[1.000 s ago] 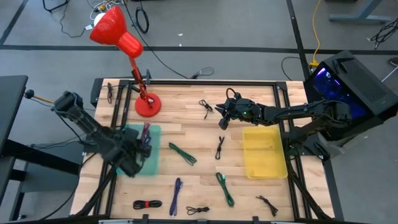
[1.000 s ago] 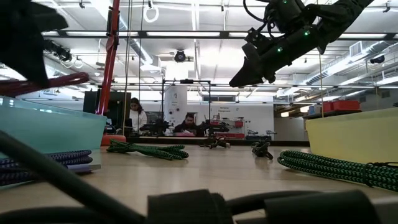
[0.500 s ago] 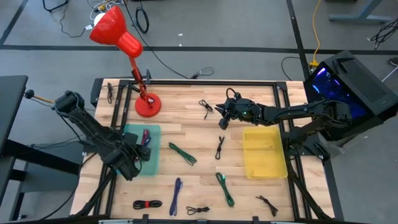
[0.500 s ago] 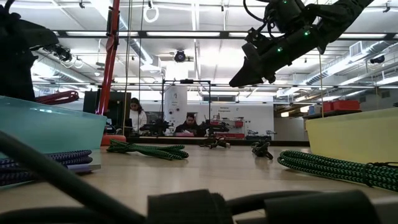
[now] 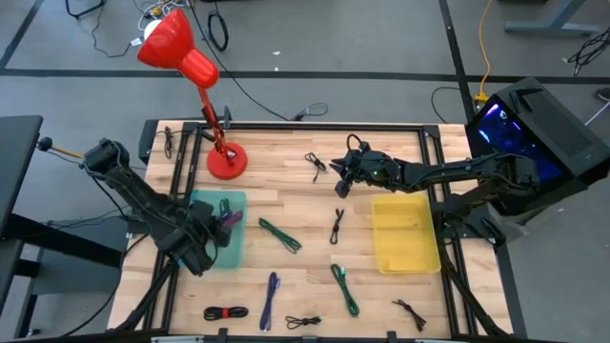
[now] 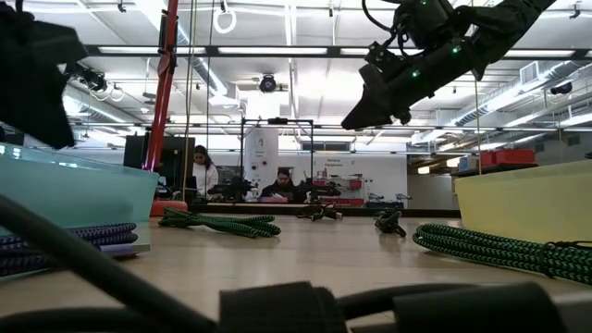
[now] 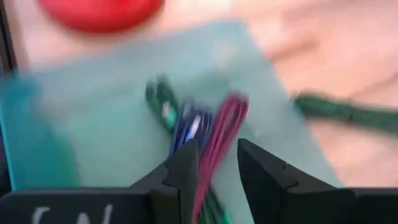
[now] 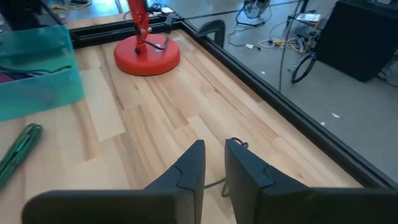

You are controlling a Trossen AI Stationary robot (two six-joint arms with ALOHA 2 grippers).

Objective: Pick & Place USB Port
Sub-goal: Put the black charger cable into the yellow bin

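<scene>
My left gripper (image 7: 217,149) hangs open over the teal bin (image 5: 234,252) at the table's left side. A maroon cable (image 7: 227,115) lies in the bin on blue and green cables and runs up between the two fingers. The same cable (image 5: 230,218) shows in the high view just beyond the left gripper (image 5: 213,232). The bin's wall (image 6: 74,190) hides it in the low view. My right gripper (image 5: 340,189) hovers slightly open and empty above the table's far middle, seen high up in the low view (image 6: 356,118). My left gripper stands open with the maroon cable's near stretch (image 7: 208,168) between its fingers, close to one finger (image 7: 183,171). I cannot tell whether that finger touches it. The cable lies in the bin, not lifted.
A red lamp's base (image 5: 226,162) stands beyond the teal bin, and a yellow bin (image 5: 405,233) sits at the right. Loose coiled cables lie across the wood: green (image 5: 279,234), black (image 5: 336,226), green (image 5: 344,288), blue (image 5: 272,288), and black (image 5: 315,164) near the right gripper.
The maroon cable stood above the teal bin's rim in the low view a second ago. It has since sunk behind the bin's wall and now lies in the bin. My left gripper has come down slightly. The right arm has kept still.
</scene>
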